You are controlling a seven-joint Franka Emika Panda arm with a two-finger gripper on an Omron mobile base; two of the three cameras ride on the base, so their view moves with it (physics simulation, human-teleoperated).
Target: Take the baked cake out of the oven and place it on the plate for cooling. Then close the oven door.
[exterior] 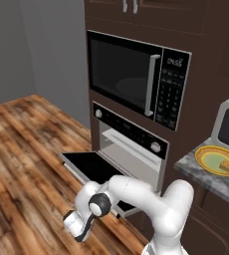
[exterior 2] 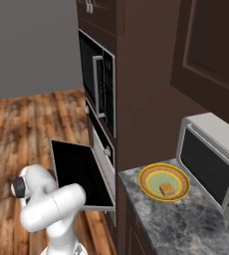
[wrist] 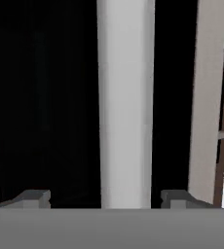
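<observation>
The cake (exterior 2: 167, 189) already sits on the plate (exterior 2: 149, 175) on the grey bench (exterior 2: 186, 229) at the lower right of the right base view, so only shutting the oven (exterior: 131, 144) remains. The oven door (exterior 2: 76, 172) hangs open and flat at the frame's middle left. In the hand view, the pincer (wrist: 104, 198) straddles the door's pale bar handle (wrist: 125, 97), which runs up the centre between the two fingertips (wrist: 33, 197). The jaws stand wide, released, gripping nothing, with a gap on either side of the bar. The risk, I judge, is a slip: if they close off-centre or lift too soon, the bar could escape and the door drop back, or a skewed push could leave it ajar.
</observation>
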